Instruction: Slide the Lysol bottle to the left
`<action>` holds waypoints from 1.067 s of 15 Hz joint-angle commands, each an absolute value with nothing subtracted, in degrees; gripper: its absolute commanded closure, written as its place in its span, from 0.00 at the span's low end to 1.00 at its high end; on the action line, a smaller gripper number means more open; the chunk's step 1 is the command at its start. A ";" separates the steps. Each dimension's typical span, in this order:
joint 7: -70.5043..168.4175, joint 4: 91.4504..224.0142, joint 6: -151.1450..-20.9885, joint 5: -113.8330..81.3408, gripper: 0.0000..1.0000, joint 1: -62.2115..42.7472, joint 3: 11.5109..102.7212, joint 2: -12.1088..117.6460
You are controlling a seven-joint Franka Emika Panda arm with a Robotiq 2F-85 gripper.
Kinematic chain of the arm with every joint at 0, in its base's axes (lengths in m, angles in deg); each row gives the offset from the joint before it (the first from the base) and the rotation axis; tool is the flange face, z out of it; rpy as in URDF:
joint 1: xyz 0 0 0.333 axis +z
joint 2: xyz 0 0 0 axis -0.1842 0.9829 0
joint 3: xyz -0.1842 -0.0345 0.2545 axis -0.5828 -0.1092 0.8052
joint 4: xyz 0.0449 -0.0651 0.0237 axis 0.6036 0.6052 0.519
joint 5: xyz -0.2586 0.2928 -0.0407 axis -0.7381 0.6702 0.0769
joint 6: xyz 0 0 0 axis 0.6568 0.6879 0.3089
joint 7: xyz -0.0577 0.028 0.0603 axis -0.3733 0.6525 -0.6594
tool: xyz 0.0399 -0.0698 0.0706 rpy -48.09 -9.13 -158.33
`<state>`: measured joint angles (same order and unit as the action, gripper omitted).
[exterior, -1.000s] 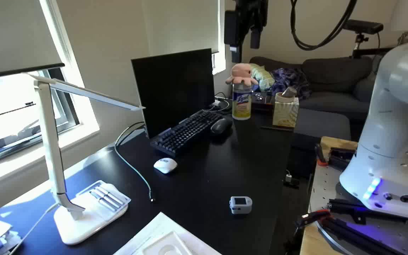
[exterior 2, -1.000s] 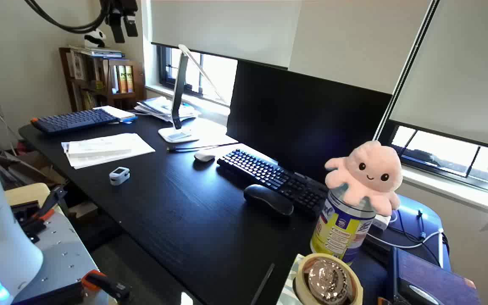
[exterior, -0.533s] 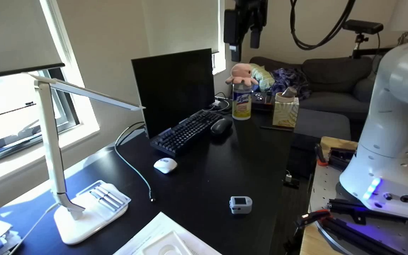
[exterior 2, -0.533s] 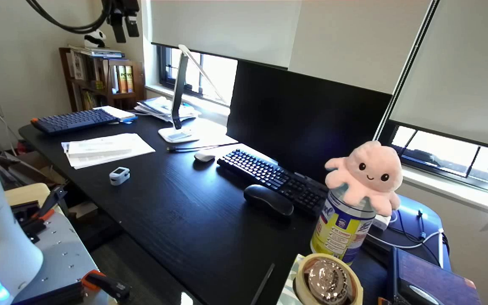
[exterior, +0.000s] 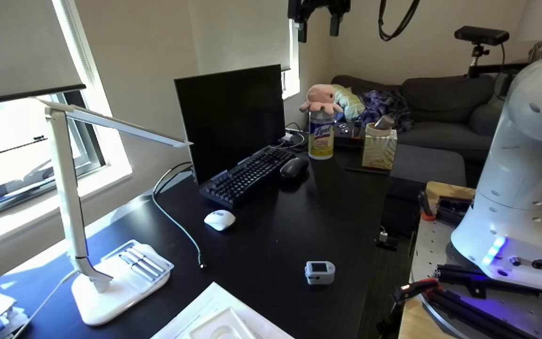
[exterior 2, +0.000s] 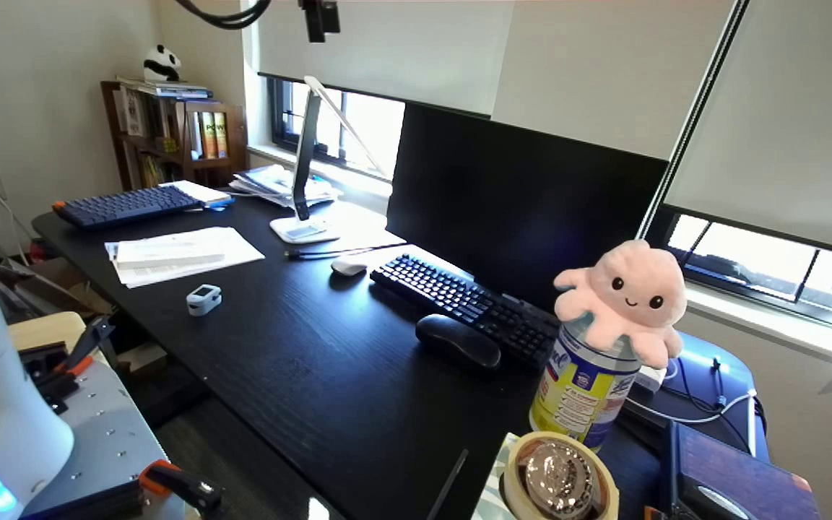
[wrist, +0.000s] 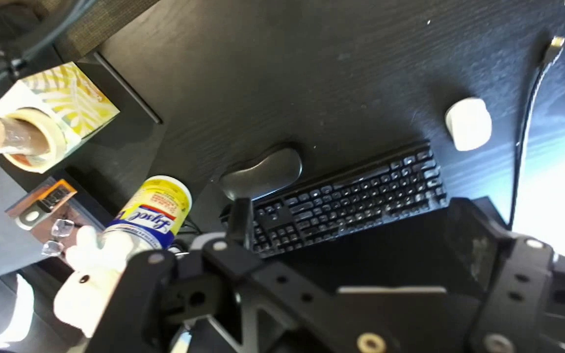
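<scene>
The Lysol bottle [exterior: 321, 136] stands upright on the black desk, clear at the shoulder with a yellow, white and blue label. It also shows in an exterior view [exterior 2: 581, 397] and in the wrist view [wrist: 152, 211]. A pink octopus plush [exterior 2: 629, 292] sits on its top and hides the cap. My gripper [exterior: 318, 34] is open and empty, high above the desk. It is partly cut off at the top edge of both exterior views [exterior 2: 321, 29]. In the wrist view its spread fingers [wrist: 356, 211] frame the keyboard and monitor, with the bottle outside them to the left.
A patterned tissue carton [exterior: 378, 149] with a tape roll on it stands near the bottle. A black mouse [exterior: 294, 168], a keyboard [exterior: 247, 174] and a monitor [exterior: 233, 122] are beside it. A thin dark stick [wrist: 128, 88] lies before the carton. A lamp [exterior: 66, 188] stands farther along.
My gripper has risen in both exterior views. It has also shifted right in the view facing the plush, and its fingers look turned. The bottle and plush have not moved.
</scene>
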<state>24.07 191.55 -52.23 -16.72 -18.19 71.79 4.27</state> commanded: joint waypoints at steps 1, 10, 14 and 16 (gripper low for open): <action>20.38 183.45 -52.55 -18.58 0.00 -22.15 67.10 12.84; 21.29 167.46 -57.54 -17.11 0.00 -26.01 52.85 31.10; 21.82 169.59 -58.83 -17.31 0.00 -24.87 51.30 29.90; 21.82 169.58 -58.83 -17.30 0.00 -24.60 51.44 29.70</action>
<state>21.79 169.86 -59.07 -17.26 -25.16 52.01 29.59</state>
